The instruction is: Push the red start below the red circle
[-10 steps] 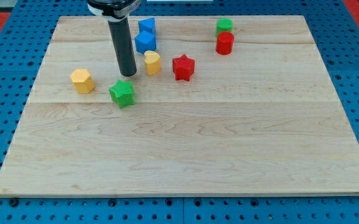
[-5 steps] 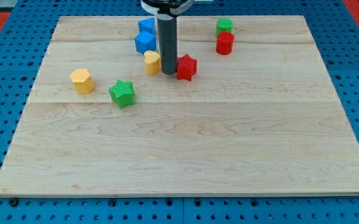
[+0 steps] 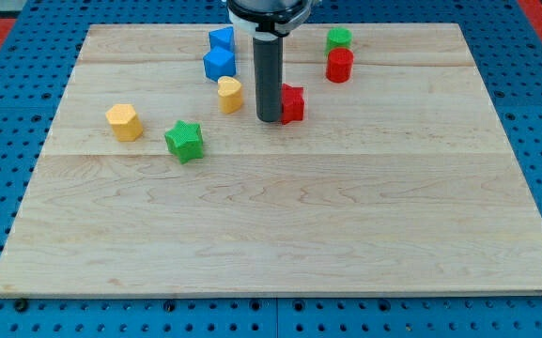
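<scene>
Camera view: my tip (image 3: 269, 119) presses against the view's left side of the red star (image 3: 292, 103), which sits near the middle of the wooden board's (image 3: 280, 235) upper half, partly hidden behind the rod. The red circle (image 3: 339, 65), a short cylinder, stands toward the view's upper right of the star and apart from it, with a green block (image 3: 338, 38) just above it. To the view's left of the rod lie a yellow block (image 3: 229, 94), two blue blocks (image 3: 219, 53), a green star (image 3: 184, 141) and a yellow hexagon (image 3: 123, 122). The arm carries no jaws, only the rod, so nothing is held. The star looks light and rigid and likely to slide easily on smooth wood; its points may let it spin off a push, so contact is best kept on a flat flank, centred, driving it toward the view's right until it rests beneath the circle
</scene>
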Available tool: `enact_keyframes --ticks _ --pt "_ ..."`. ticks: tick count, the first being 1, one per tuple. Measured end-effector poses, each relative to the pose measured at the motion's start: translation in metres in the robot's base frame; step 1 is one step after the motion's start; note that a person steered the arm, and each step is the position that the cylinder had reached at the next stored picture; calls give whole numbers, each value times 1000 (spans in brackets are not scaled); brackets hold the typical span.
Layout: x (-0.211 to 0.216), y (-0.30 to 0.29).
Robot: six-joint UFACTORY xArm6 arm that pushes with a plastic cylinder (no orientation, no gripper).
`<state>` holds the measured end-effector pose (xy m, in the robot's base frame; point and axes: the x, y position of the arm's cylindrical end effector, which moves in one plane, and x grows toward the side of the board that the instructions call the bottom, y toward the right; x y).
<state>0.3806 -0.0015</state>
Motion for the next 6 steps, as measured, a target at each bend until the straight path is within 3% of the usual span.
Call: enact_keyframes --ticks 4,6 --pt "-25 61" --pt "-24 50"
